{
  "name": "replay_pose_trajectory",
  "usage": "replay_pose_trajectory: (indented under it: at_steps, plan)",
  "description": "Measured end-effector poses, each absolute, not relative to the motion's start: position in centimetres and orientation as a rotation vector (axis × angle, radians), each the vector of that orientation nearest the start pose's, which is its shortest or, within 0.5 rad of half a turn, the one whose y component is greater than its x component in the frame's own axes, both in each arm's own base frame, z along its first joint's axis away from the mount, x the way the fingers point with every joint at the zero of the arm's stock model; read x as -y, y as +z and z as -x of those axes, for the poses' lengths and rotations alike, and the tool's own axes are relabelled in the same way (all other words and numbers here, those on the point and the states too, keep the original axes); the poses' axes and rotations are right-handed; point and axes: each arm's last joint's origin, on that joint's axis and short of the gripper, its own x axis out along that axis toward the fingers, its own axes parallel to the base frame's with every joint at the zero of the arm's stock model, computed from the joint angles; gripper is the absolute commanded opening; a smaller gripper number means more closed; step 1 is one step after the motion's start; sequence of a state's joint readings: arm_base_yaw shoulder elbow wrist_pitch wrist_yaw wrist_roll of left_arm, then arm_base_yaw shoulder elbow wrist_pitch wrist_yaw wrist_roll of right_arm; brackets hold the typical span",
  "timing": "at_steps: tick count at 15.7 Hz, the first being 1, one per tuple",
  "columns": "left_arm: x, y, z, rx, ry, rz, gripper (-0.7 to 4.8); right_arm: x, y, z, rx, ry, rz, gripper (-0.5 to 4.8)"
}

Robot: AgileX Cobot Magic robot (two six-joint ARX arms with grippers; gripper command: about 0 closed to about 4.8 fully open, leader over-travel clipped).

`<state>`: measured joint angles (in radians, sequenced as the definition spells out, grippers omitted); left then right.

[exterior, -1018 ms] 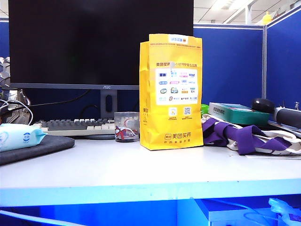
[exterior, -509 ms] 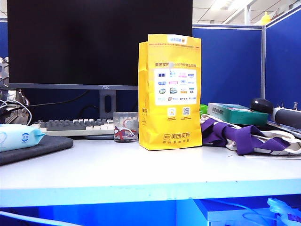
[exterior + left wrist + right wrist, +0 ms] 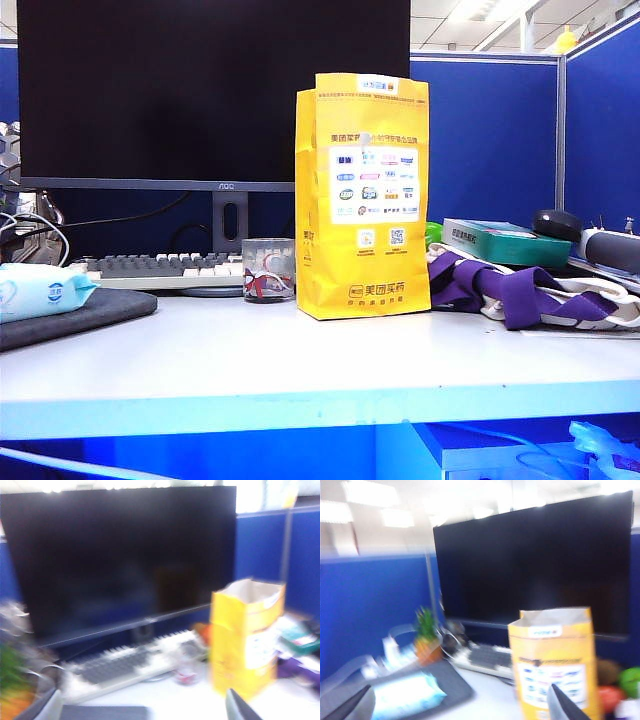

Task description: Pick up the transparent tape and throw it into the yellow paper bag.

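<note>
Yellow paper bag (image 3: 363, 195) is standing upright mid-desk, in front of the monitor (image 3: 200, 90) and just beside a glass cup (image 3: 268, 269); transparent tape isn't showing in any view. Left gripper (image 3: 145, 707) and right gripper (image 3: 460, 705) are both hanging back from the bag, fingers spread wide, holding nothing, both views blurred.

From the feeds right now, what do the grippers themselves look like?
Very little shows. The left gripper appears only as two fingertips at the frame edge: a pale grey blade and a dark pointed tip. The right gripper shows two tapered, pointed tips, one dark, one pale grey with a dark edge. Both are blurred; no cables or markings are visible. The exterior view shows neither arm.
</note>
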<state>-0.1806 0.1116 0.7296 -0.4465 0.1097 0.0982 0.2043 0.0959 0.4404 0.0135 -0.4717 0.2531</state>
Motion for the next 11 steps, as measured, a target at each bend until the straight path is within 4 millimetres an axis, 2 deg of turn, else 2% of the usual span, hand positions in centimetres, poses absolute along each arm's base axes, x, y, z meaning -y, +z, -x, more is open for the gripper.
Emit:
replay_pose_trajectory:
  at_steps: [3,5,8,9,11]
  plan:
    - [1.2,30.5,-5.0,0.143,-0.287,-0.038,4.34,-3.0,25.0,-7.6,0.212,0.709,-0.285,4.79]
    - [1.5,26.6,-7.2,0.04,-0.246,-0.041,4.34,-3.3,21.9,-8.6,0.128,0.667,-0.29,4.79]
    - [1.8,22.5,-8.6,-0.066,-0.245,-0.052,4.34,-3.3,20.6,-9.0,0.109,0.613,-0.238,4.79]
    - [1.8,22.0,-8.8,-0.084,-0.238,-0.051,4.34,-3.3,20.3,-9.1,0.085,0.591,-0.237,4.79]
    - [1.7,22.2,-8.8,-0.058,-0.23,-0.038,4.34,-3.3,20.0,-9.2,0.055,0.58,-0.237,4.79]
